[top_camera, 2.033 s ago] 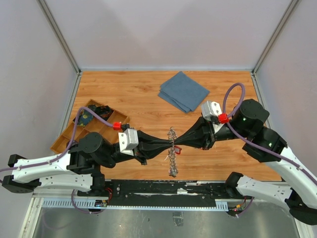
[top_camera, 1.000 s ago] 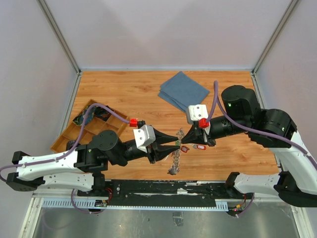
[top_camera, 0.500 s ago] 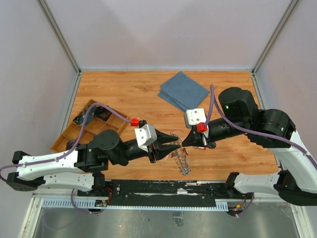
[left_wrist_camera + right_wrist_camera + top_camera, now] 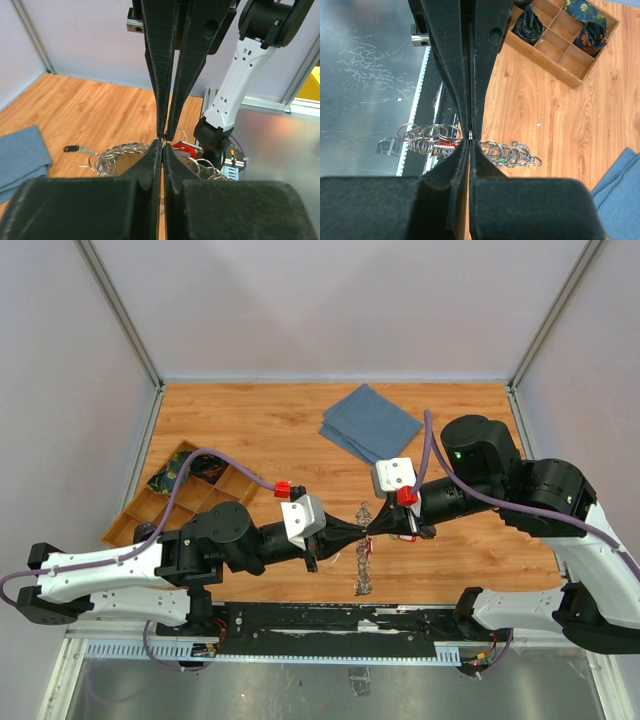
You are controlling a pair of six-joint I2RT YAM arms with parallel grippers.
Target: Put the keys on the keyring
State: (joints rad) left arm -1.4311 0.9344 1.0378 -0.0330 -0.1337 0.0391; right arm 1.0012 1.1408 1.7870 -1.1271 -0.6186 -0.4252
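Observation:
The keyring (image 4: 363,558), a silvery chain of linked rings, hangs between both grippers above the wooden table. My left gripper (image 4: 362,529) comes from the left and is shut on a thin ring at the top of it. Tip to tip with it, my right gripper (image 4: 371,528) is shut on the same spot. In the left wrist view the keyring (image 4: 119,153) loops to both sides of my left gripper (image 4: 163,142), with a red key (image 4: 186,148) just behind. A black key (image 4: 75,148) lies on the table. In the right wrist view the keyring (image 4: 515,153) spreads beside my right gripper (image 4: 470,142).
A folded blue cloth (image 4: 370,424) lies at the back middle of the table. A wooden compartment tray (image 4: 150,508) with dark items stands at the left, also seen as the tray (image 4: 559,52) in the right wrist view. The black base rail (image 4: 330,618) runs along the near edge.
My left gripper has moved right to the right gripper's tips and shut there. The keyring now hangs straighter below the two tips. The right gripper has stayed shut and hardly moved.

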